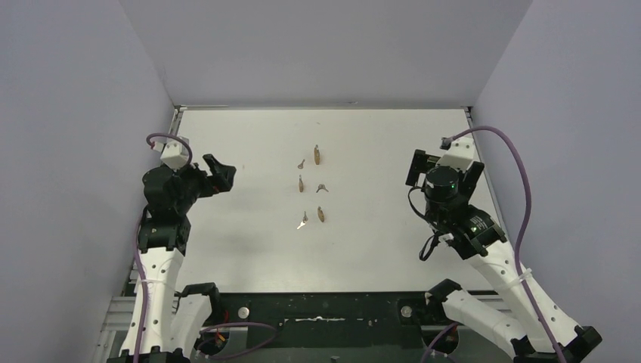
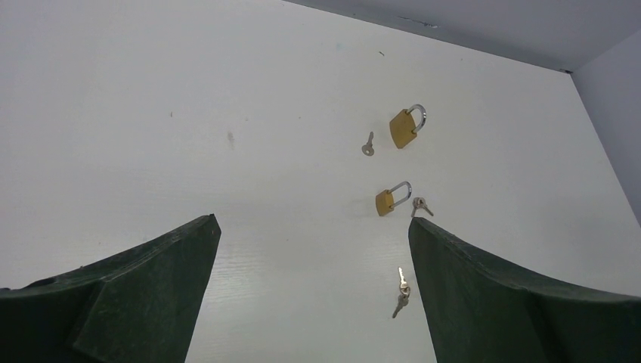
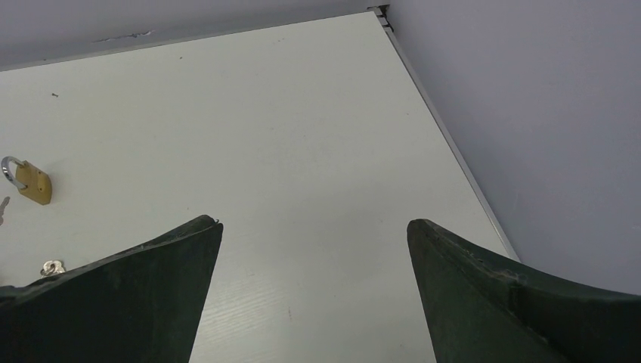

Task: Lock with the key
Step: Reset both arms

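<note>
Three brass padlocks lie in a loose column at the middle of the bench [image 1: 393, 249], running from the far edge toward the near edge, each with a small silver key just beside it but apart from it. The far padlock [image 1: 317, 155] has the far key [image 1: 301, 163] on the side toward the left edge. The middle padlock [image 1: 301, 183] has the middle key [image 1: 322, 187] on the side toward the right edge. The near padlock [image 1: 321, 214] has the near key [image 1: 303, 221] on the side toward the left edge. No key is seated in a lock. The left gripper [image 2: 313, 221] hangs above the bench near the left edge, released, its jaws spread wide and grasping nothing, aimed at the column. The right gripper [image 3: 313, 223] hangs near the right edge, likewise released and empty, aimed toward the far right corner, well apart from the padlocks.
</note>
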Robot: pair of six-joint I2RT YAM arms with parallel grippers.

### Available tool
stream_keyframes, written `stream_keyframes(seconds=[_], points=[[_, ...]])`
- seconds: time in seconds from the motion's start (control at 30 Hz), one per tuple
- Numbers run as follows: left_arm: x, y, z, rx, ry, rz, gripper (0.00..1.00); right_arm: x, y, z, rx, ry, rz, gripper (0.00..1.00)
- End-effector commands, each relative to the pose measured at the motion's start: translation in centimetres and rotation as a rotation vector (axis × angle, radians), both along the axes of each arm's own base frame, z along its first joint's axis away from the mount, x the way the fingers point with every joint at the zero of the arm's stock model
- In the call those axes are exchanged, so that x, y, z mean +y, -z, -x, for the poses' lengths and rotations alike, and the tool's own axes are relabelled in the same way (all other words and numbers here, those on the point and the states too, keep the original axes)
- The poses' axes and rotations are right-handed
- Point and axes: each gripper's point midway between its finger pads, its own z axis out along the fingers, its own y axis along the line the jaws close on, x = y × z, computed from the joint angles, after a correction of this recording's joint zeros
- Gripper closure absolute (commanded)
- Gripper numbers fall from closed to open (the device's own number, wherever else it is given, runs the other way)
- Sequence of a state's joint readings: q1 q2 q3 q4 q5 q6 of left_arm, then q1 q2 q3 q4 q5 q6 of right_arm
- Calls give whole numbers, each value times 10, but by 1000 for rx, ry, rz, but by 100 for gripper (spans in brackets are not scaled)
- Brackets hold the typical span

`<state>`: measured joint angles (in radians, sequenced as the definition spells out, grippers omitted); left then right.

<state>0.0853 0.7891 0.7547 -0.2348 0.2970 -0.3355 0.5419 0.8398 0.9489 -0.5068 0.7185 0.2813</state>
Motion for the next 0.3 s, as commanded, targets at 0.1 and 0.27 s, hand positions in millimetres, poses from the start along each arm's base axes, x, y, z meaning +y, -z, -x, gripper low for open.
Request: stream_keyframes(seconds=[0.1, 0.27], points=[[0, -15, -2, -74, 11, -18, 4, -8, -8, 3, -31, 24, 6, 0], [-1, -15, -2, -79, 13, -13, 4, -6, -9, 3, -29, 2, 20, 0]])
